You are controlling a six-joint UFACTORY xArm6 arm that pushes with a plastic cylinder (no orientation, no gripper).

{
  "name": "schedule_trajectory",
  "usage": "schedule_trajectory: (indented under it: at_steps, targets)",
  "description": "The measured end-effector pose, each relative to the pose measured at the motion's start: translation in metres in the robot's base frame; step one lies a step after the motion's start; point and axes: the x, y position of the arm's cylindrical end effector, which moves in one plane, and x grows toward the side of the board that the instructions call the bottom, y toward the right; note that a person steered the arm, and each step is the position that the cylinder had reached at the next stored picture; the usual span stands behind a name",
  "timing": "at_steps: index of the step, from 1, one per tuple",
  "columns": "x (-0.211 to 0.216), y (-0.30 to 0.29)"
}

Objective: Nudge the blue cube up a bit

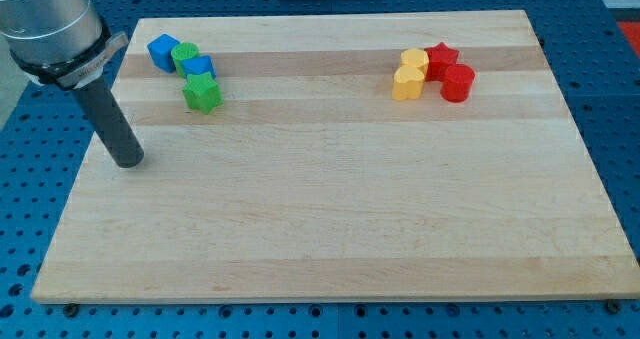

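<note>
The blue cube [163, 51] sits near the board's top left corner. A green cylinder [185, 55] touches its right side. A second blue block [199, 68], its shape unclear, lies just below-right of the cylinder, and a green star [202, 94] lies below that. My tip [128, 160] rests on the board near the left edge, well below the blue cube and a little to its left, touching no block.
At the top right, a yellow block [413, 61], a yellow heart-like block [406, 83], a red star [441, 56] and a red cylinder [457, 82] form a cluster. The wooden board [330, 229] lies on a blue perforated table.
</note>
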Motion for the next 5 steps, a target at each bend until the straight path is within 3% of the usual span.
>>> schedule_trajectory:
  at_steps: [4, 5]
  targets:
    - [-0.039, -0.005]
    - [-0.101, -0.007]
